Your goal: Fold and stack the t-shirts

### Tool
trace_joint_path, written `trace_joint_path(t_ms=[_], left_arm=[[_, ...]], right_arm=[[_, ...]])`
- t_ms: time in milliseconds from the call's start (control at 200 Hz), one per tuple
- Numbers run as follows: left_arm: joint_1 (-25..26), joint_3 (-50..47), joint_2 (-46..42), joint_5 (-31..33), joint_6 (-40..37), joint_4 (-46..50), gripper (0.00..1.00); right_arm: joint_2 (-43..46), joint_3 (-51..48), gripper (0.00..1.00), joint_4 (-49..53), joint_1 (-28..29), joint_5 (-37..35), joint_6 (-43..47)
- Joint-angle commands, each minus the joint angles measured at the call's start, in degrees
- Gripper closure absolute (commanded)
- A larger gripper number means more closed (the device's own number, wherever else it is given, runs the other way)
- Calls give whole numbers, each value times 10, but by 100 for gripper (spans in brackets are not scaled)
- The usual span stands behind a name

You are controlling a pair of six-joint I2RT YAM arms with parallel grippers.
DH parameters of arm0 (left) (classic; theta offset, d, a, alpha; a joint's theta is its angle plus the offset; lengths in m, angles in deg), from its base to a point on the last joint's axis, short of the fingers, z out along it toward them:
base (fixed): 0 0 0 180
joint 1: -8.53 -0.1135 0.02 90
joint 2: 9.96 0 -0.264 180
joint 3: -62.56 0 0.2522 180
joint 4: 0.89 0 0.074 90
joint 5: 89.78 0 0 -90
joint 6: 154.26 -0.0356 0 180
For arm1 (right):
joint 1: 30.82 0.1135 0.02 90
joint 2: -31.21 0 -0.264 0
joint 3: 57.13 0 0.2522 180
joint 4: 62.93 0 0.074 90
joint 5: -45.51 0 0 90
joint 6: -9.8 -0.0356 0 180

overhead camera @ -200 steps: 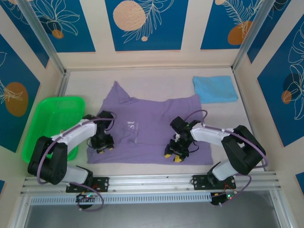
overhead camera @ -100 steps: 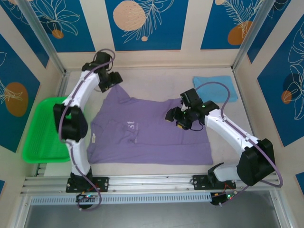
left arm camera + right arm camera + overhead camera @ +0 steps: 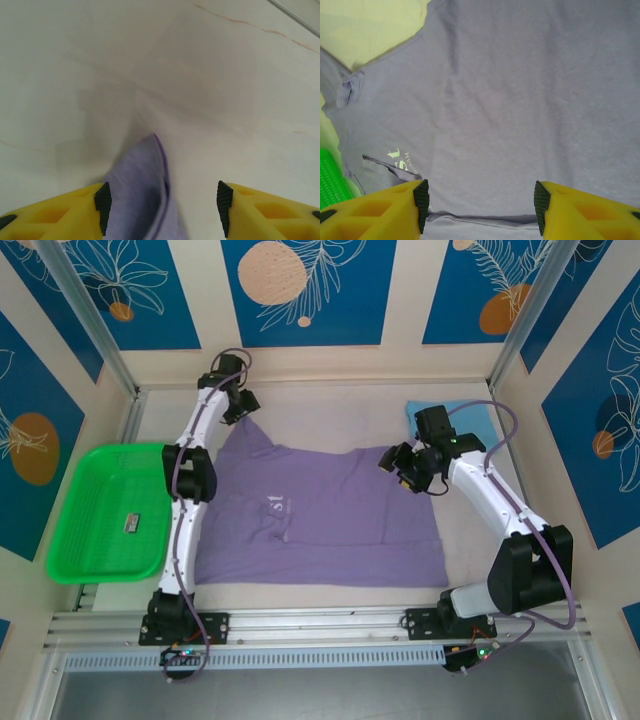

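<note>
I have the lavender-purple short-sleeved t-shirt [image 3: 320, 520] lying flat on the pale worktop [image 3: 330, 405], white lettering up, with one sleeve reaching toward the far-left corner. My left tool [image 3: 242, 406] is at that sleeve with its fingers spread. The sleeve tip lies between them, closer to the left pad [image 3: 102, 200]. My right tool [image 3: 402, 466] is over the shirt's far-right hem corner, fingers spread, nothing between them. The folded sky-blue t-shirt [image 3: 478, 418] lies far right, partly hidden by the right arm. A bright green plastic tray [image 3: 100, 480] sits left of the purple shirt.
</note>
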Motion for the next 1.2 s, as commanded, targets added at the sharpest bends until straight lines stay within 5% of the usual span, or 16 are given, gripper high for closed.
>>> trace_joint_path(t_ms=[0, 240, 385, 630, 945, 1195], left_arm=[[-13, 25, 16, -11, 14, -30, 41], [-13, 26, 46, -37, 34, -74, 51], [-13, 28, 52, -45, 35, -96, 66], [-14, 28, 60, -58, 30, -105, 73], [-15, 28, 59, -71, 21, -94, 100], [-15, 27, 39, -66, 10, -90, 100]], right_arm=[[-1, 12, 40, 31, -9, -1, 22], [0, -14, 40, 17, -42, 3, 23], [-21, 4, 40, 12, -59, 1, 34], [-47, 25, 41, 9, -73, 7, 47], [-78, 63, 41, 22, -103, 1, 53], [-97, 78, 42, 21, -113, -8, 54]])
